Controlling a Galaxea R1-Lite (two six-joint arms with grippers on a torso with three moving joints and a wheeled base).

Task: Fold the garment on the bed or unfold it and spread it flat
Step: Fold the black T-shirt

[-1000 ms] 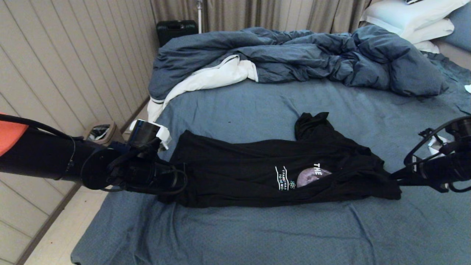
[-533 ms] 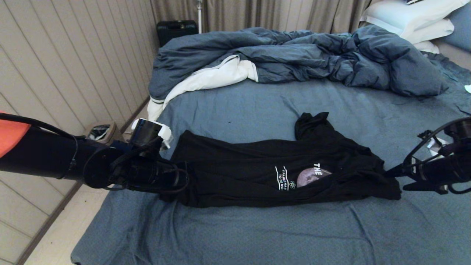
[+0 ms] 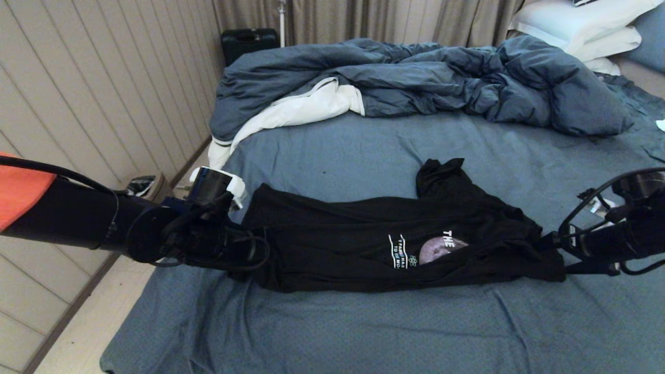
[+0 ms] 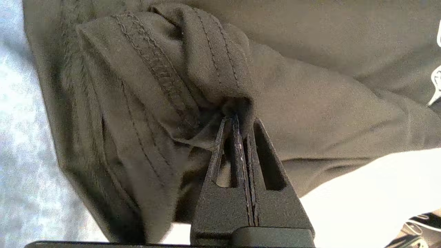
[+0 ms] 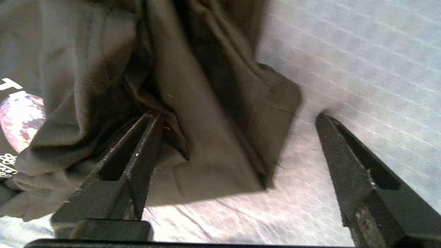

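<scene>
The garment (image 3: 353,244), a black T-shirt with a grey moon print and white lettering, lies bunched in a long band across the bed (image 3: 363,332). At the band's left end my left gripper (image 3: 252,252) is shut on a stitched fold of the garment (image 4: 310,86), pinched at the left gripper's tips (image 4: 237,119). My right gripper (image 3: 553,254) is at the band's right end. It stands open, low over the sheet (image 5: 361,51). A loose corner of the garment (image 5: 206,103) lies between the right gripper's spread fingers (image 5: 237,116), close against one of them.
A rumpled dark-blue duvet (image 3: 415,78) with white lining fills the far half of the bed, with white pillows (image 3: 587,26) at the far right. The bed's left edge drops to the floor by a panelled wall, where a small bin (image 3: 143,187) stands. A black case (image 3: 248,41) stands by the curtains.
My right gripper has opened wide, let go of the garment's right end and edged in toward it. The left gripper keeps its grip and has barely shifted.
</scene>
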